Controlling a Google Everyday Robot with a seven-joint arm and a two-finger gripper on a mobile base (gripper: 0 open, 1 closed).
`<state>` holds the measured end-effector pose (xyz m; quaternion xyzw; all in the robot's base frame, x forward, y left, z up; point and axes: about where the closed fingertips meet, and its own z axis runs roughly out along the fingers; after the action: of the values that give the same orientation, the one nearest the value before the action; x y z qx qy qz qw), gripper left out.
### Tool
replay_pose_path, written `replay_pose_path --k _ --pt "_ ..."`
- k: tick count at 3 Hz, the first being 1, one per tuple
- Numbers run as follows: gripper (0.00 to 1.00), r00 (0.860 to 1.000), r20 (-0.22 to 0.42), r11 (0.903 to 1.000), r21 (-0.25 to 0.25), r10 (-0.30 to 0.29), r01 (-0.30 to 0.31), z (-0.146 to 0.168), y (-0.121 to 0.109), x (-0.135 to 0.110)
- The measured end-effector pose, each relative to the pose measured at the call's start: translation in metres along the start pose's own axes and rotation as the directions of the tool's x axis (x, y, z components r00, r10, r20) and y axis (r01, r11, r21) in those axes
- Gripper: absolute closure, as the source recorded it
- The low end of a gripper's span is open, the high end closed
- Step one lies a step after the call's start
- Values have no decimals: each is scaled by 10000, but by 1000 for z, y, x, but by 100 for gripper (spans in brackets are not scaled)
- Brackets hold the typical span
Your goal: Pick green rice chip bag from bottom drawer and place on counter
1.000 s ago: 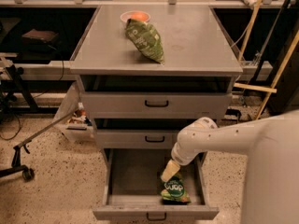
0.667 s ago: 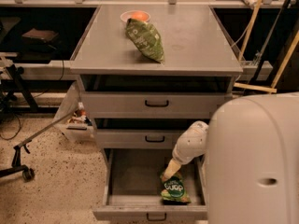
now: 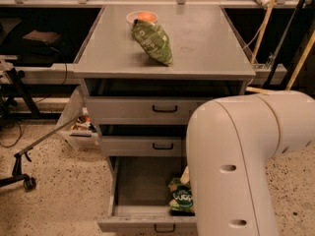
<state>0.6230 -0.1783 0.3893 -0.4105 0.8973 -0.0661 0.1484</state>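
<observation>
The bottom drawer (image 3: 142, 224) is pulled open below two closed drawers. The green rice chip bag (image 3: 181, 198) lies in its right front corner, partly covered by my arm. My gripper (image 3: 185, 175) is down inside the drawer just above the bag. Only a pale sliver of it shows past the large white arm link (image 3: 236, 166). The grey counter (image 3: 202, 43) tops the cabinet.
A longer olive-green bag (image 3: 152, 41) and a small bowl with something orange (image 3: 141, 17) sit on the counter. A black wheeled stand (image 3: 22, 166) and a white bin (image 3: 78, 124) are left of the cabinet. Wooden poles (image 3: 263, 21) lean at the right.
The white arm link has swung closer to the camera and now covers the right side of the cabinet and drawer. The green rice chip bag lies where it was.
</observation>
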Motion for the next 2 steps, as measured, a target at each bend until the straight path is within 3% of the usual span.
replay_pose_path --k 1,2 --pt "0 9998 -149 9990 -410 162 -168 21 10 9" --pt "0 9923 -577 9897 -867 1095 -1142 73 10 45"
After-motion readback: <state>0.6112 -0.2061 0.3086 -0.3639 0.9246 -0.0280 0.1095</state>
